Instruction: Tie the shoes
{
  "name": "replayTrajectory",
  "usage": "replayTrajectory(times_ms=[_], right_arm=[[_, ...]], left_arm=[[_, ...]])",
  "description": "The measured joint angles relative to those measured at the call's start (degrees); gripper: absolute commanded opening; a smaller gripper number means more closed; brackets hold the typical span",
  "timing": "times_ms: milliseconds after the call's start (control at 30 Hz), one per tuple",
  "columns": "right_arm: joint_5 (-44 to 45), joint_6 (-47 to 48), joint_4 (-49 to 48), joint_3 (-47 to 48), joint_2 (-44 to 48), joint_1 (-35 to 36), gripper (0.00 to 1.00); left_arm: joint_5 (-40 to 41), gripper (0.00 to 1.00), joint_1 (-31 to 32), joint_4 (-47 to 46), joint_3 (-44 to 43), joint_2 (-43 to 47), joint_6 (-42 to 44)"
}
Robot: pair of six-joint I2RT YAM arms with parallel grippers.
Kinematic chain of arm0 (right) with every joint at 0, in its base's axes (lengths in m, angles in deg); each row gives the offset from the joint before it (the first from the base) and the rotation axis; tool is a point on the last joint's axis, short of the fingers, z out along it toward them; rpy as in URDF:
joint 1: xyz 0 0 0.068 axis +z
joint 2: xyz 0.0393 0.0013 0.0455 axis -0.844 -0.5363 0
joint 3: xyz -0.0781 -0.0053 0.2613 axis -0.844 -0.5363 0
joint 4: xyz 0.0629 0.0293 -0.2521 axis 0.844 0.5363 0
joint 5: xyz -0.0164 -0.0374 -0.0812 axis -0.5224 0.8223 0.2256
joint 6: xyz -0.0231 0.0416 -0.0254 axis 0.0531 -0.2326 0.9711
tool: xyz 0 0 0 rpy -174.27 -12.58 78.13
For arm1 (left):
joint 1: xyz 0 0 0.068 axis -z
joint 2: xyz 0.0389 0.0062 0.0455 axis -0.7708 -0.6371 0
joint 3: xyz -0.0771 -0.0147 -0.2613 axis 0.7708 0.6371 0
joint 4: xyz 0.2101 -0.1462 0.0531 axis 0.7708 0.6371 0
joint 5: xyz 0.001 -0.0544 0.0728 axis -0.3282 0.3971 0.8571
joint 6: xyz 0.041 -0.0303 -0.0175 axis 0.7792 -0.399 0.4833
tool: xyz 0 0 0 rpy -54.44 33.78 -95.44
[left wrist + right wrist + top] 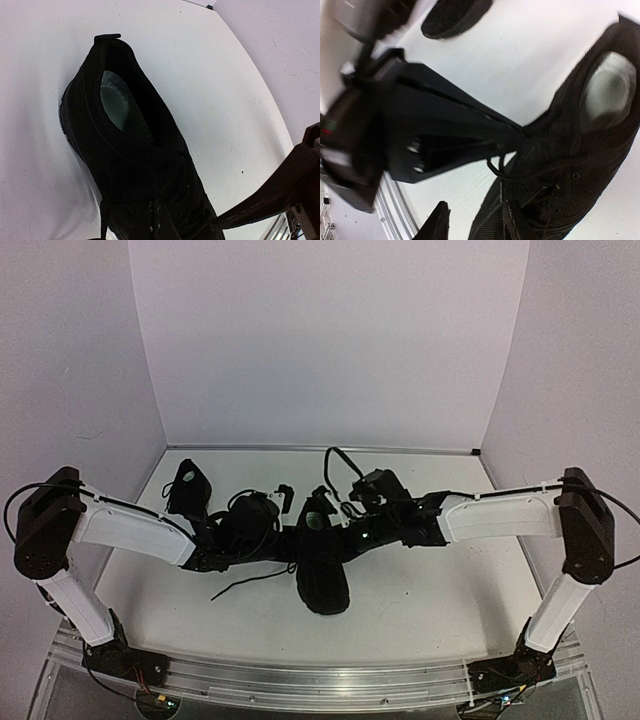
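On the table (430,590), work the near shoe (322,575); leave the other shoe (187,490) back left. Hold left gripper (518,135) clamped, perhaps on a lace. Settle the parted right gripper (476,225) squarely over the laces (530,172) before closing.

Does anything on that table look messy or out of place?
Yes: the front shoe is untied, one lace straggling loose over the table to its left. The other shoe sits apart, farther back.
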Motion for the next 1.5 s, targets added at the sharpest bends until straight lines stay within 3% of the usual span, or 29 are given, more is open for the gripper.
replayTrajectory(times_ms=[267,1000,1200,1367,1500], right_arm=[[0.21,0.8,0.59,0.63,1.15,0.01,0.35],[-3.05,5.07,0.74,3.06,-6.73,0.01,0.31],[-3.01,6.0,0.78,3.12,-6.92,0.05,0.22],[-2.94,6.4,1.03,3.13,-6.92,0.14,0.29],[-2.51,6.93,1.6,3.15,-6.94,0.23,0.29]], left_arm=[[-0.72,0.0,-0.16,0.01,0.0,0.0,-0.08],[-3.59,0.0,-1.18,-0.01,0.0,0.0,-0.22],[-4.2,0.0,-1.29,-0.01,0.0,0.0,-0.26],[-4.49,0.0,-1.44,-0.01,-0.02,0.0,-0.5],[-4.99,0.0,-1.58,-0.01,-0.17,0.0,-0.59]])
